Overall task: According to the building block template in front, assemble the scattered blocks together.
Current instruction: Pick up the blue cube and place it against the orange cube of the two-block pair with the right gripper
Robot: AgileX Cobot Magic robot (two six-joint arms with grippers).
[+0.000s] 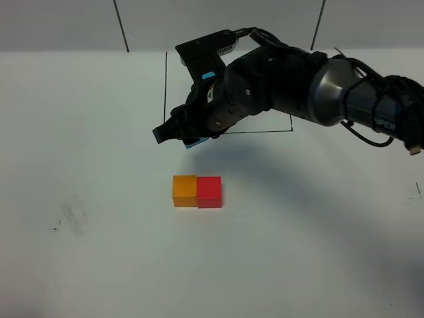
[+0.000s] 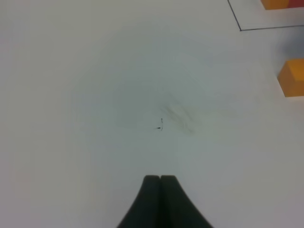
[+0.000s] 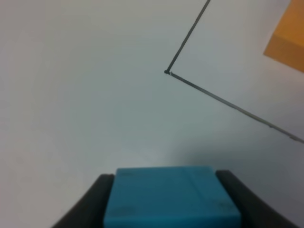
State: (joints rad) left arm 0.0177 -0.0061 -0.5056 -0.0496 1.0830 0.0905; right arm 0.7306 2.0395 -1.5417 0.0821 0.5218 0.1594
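In the exterior high view, a plain white worktop is seen, backed by a pale grey wall crossed by two dark slanted seams. A faint grey smudge is marked on the worktop's left part. The orange cube and the red cube are set side by side, touching, near the middle. Beyond them, the right end effector is held above the worktop at the near left corner of the building block template, and a corner of the light blue cube is glimpsed in its grip. The template's own cubes are hidden by the arm.

In the left wrist view, the left end effector is shown fully closed, with nothing held, over bare worktop carrying a small dark mark. The orange cube is cut by the frame's edge, outside the template's corner line.

In the right wrist view, the light blue cube is clamped between the dark fingers, above a corner of the template line.
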